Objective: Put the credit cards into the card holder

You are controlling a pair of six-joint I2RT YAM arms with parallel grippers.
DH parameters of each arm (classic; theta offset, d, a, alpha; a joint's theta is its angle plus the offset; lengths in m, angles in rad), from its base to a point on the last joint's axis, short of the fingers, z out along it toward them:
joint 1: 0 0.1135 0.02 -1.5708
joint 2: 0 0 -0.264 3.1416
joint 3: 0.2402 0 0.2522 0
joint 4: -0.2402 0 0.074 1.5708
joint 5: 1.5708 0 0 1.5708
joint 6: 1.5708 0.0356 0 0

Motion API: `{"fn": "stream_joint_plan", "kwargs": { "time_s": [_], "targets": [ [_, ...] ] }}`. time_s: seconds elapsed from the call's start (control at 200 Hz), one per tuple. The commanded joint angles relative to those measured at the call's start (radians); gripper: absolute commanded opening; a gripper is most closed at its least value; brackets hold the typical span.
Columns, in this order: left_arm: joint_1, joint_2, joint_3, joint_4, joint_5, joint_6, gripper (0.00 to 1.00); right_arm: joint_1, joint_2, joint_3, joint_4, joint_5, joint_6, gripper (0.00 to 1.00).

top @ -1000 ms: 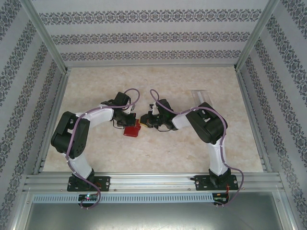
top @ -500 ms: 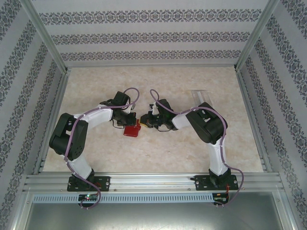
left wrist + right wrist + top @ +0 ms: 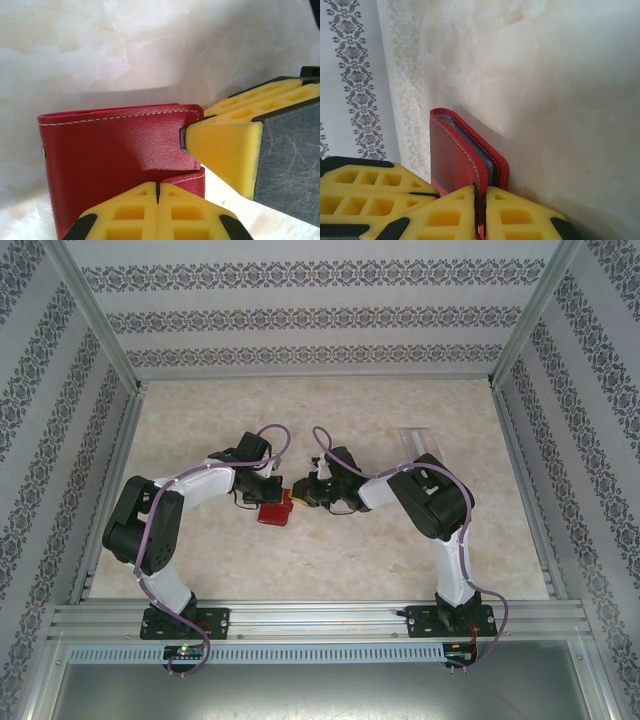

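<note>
Red leather folding card holder [image 3: 115, 150] is pinched shut by left fingers [image 3: 135, 212] and right fingers [image 3: 520, 215] alike; an uneven pull could slip 1 flap free, opening it.

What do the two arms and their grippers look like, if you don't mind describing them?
Both the left arm and right arm have white links between chunky black joints, on black base plates. A purple cable loops along each. The left gripper and right gripper have yellow fingers with a moulded grid of square pockets, black-backed.
</note>
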Motion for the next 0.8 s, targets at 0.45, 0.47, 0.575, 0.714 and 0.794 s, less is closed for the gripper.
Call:
{"fn": "stream_joint_plan", "kwargs": {
  "time_s": [0.45,0.47,0.575,0.714,0.794],
  "targets": [
    [0.011,-0.01,-0.053,0.002,0.021,-0.014,0.0,-0.013,0.0,0.011,-0.033,0.005,-0.03,0.11],
    [0.012,-0.013,-0.056,0.002,0.02,-0.015,0.0,-0.013,0.0,0.011,-0.033,0.005,-0.031,0.11],
    [0.01,-0.014,-0.058,-0.003,0.015,-0.013,0.0,-0.015,0.001,0.01,-0.032,0.004,-0.028,0.11],
    [0.011,-0.015,-0.064,0.0,0.016,-0.012,0.0,-0.015,0.002,0.016,-0.032,0.004,-0.028,0.11],
    [0.011,-0.021,-0.07,0.007,0.026,-0.018,0.0,-0.014,0.002,0.016,-0.034,0.004,-0.029,0.11]
  ]
}}
